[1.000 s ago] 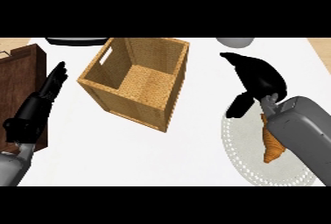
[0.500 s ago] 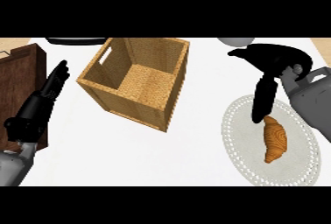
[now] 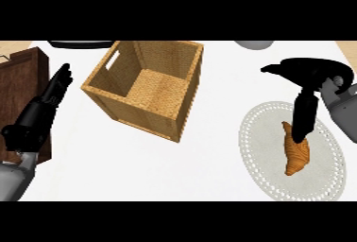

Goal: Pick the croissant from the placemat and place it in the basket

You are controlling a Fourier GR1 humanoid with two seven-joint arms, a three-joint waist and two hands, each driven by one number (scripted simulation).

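Observation:
A golden croissant (image 3: 297, 156) lies lengthwise on a round white lacy placemat (image 3: 259, 142) at the right of the counter. My right hand (image 3: 311, 75) hovers above the placemat's far edge. It is open, fingers out to the left, and its straight thumb points down over the croissant's far end. A square wicker basket (image 3: 150, 120) stands tilted in the middle, nothing inside it. My left hand (image 3: 43, 105) rests open at the left edge, fingers up, well clear of the basket.
A dark wooden board (image 3: 21, 78) lies under and behind my left hand. A dark pan (image 3: 80, 45) and a grey bowl (image 3: 254, 45) sit along the far edge. White counter separates basket and placemat.
My right forearm has swung to the right and uncovered the croissant. The hand moved to the right, and its thumb now stretches down to the croissant's far end. The left hand stayed put.

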